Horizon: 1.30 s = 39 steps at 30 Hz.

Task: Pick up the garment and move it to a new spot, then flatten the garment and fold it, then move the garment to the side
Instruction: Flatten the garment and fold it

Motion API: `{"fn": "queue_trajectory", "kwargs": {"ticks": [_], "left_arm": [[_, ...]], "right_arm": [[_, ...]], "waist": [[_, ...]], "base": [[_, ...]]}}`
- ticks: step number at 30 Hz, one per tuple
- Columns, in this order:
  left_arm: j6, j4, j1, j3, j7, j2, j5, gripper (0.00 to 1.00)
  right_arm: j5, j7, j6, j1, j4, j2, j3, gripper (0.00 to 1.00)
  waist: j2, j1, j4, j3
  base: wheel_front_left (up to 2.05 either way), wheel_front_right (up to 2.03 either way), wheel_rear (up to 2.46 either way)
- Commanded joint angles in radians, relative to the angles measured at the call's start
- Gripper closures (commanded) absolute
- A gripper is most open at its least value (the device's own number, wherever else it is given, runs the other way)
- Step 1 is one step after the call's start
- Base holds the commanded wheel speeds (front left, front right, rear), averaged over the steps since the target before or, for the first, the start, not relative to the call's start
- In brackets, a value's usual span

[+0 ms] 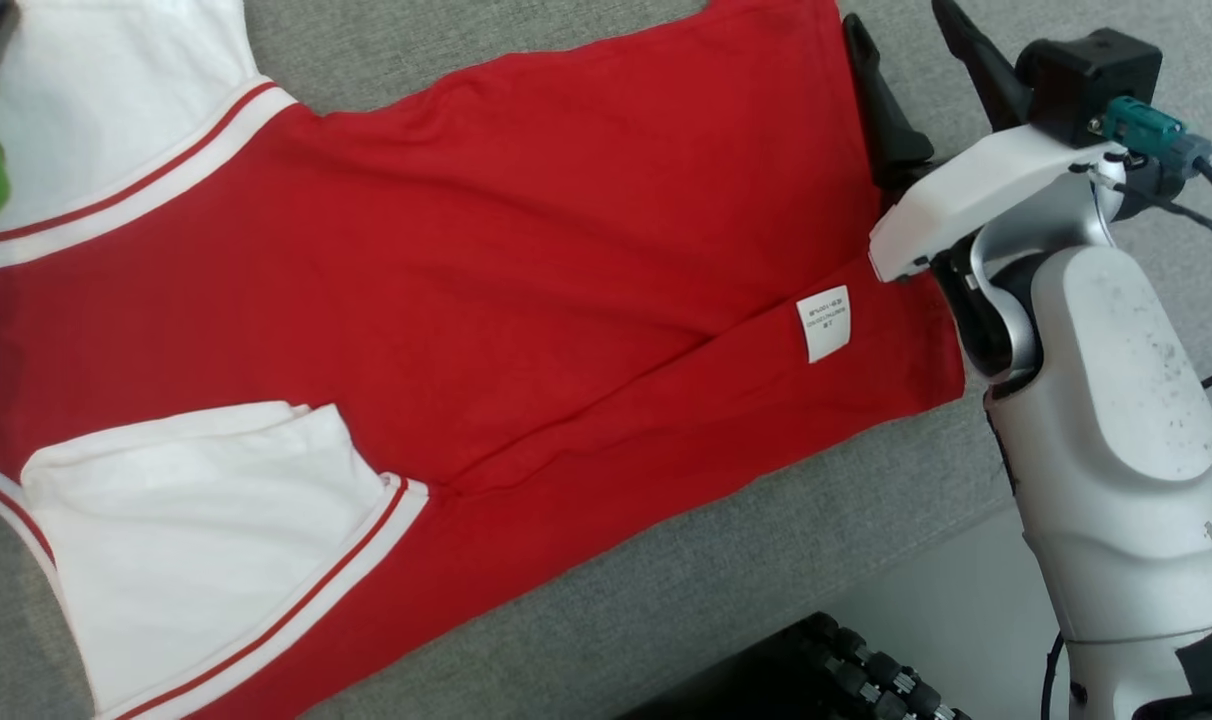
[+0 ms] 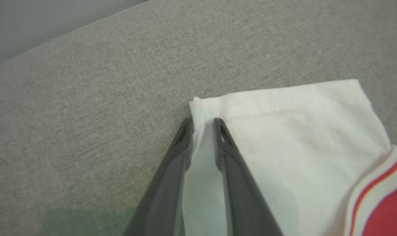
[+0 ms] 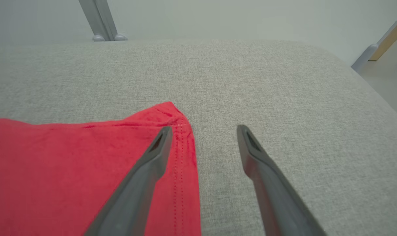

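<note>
Red garment (image 1: 486, 260) lies flat on the grey cushion (image 1: 746, 560), long axis left to right, white sleeves (image 1: 196, 540) left, hem (image 1: 916, 340) right; left gripper (image 2: 203, 123), jaws narrow, seemingly pinches one sleeve's edge; right gripper (image 3: 203, 129), jaws wide, straddles the hem corner

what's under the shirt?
Grey cushion shows all round the shirt, so it lies on that. Anything beneath the cloth is covered. At the red hem corner, one of the right fingers sits over the cloth, not under it.
</note>
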Motion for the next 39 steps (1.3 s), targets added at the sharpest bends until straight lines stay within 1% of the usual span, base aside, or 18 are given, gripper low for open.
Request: {"fn": "queue_trajectory", "kwargs": {"ticks": [1,6,10,13,17,19,25,26,27,30,31,32,34,36,37,39], "left_arm": [[-0.005,-0.004,0.025,-0.019,0.007,-0.008,-0.007,1.0],[-0.009,-0.023,0.007,-0.047,-0.049,-0.03,-0.005,1.0],[-0.012,-0.015,-0.018,-0.071,-0.108,-0.053,0.004,1.0],[-0.014,-0.015,-0.031,-0.088,-0.161,-0.083,-0.009,1.0],[-0.016,-0.023,-0.024,-0.109,-0.217,-0.113,-0.03,1.0],[-0.015,-0.027,-0.012,-0.125,-0.236,-0.115,-0.037,1.0],[-0.017,-0.05,0.007,-0.166,-0.278,-0.12,-0.06,1.0],[-0.017,-0.052,0.01,-0.172,-0.282,-0.12,-0.062,1.0],[-0.017,-0.054,0.013,-0.177,-0.286,-0.119,-0.065,1.0],[-0.017,-0.056,0.017,-0.193,-0.294,-0.109,-0.08,1.0],[-0.017,-0.056,0.018,-0.196,-0.294,-0.107,-0.083,1.0],[-0.017,-0.055,0.018,-0.197,-0.296,-0.105,-0.084,1.0],[-0.017,-0.051,0.019,-0.198,-0.3,-0.1,-0.09,1.0],[-0.017,-0.045,0.017,-0.199,-0.303,-0.096,-0.092,1.0],[-0.017,-0.042,0.015,-0.199,-0.306,-0.094,-0.092,1.0],[-0.017,-0.035,0.011,-0.197,-0.314,-0.091,-0.09,1.0]], "right_arm": [[-0.008,0.008,-0.001,-0.032,0.013,-0.009,0.001,0.0],[-0.023,0.033,-0.001,-0.119,0.092,-0.027,0.019,0.0],[-0.036,0.062,-0.001,-0.196,0.187,-0.051,0.052,0.0],[-0.044,0.09,-0.001,-0.244,0.267,-0.076,0.082,0.0],[-0.048,0.163,-0.001,-0.284,0.365,-0.11,0.111,0.0],[-0.033,0.198,-0.001,-0.288,0.396,-0.119,0.126,0.0],[0.006,0.313,-0.001,-0.284,0.42,-0.166,0.171,0.0],[0.016,0.331,-0.001,-0.28,0.415,-0.172,0.177,0.07],[0.028,0.351,-0.001,-0.273,0.406,-0.181,0.184,0.08],[0.068,0.403,-0.001,-0.248,0.349,-0.214,0.2,0.06],[0.075,0.411,-0.001,-0.243,0.337,-0.22,0.202,0.09],[0.082,0.42,-0.001,-0.233,0.322,-0.227,0.203,0.18],[0.096,0.441,-0.001,-0.211,0.308,-0.233,0.207,0.61],[0.116,0.461,-0.001,-0.19,0.301,-0.229,0.209,0.84],[0.128,0.462,-0.001,-0.18,0.298,-0.225,0.206,1.0],[0.137,0.45,-0.001,-0.172,0.299,-0.224,0.198,1.0]], "waist": [[0.0,0.0,0.024,-0.014],[0.0,0.0,0.062,-0.026],[0.0,0.0,0.103,-0.039],[0.0,0.0,0.14,-0.048],[0.0,0.0,0.179,-0.06],[0.0,0.0,0.192,-0.065],[0.0,0.0,0.212,-0.081],[0.0,0.0,0.213,-0.084],[0.0,0.0,0.214,-0.086],[0.0,0.0,0.212,-0.094],[0.0,0.0,0.212,-0.095],[0.0,0.0,0.21,-0.095],[0.0,0.0,0.208,-0.096],[0.0,0.0,0.207,-0.096],[0.0,0.0,0.206,-0.096],[0.0,0.0,0.207,-0.097]], "base": [[0.0,0.0,0.0],[0.0,0.0,0.0],[0.0,0.0,0.0],[0.0,0.0,0.0],[0.0,0.0,0.0],[0.0,0.0,0.0],[0.0,0.0,0.0],[0.0,0.0,0.0],[0.0,0.0,0.0],[0.0,0.0,0.0],[0.0,0.0,0.0],[0.0,0.0,0.0],[0.0,0.0,0.0],[0.0,0.0,0.0],[0.0,0.0,0.0],[0.0,0.0,0.0]]}}
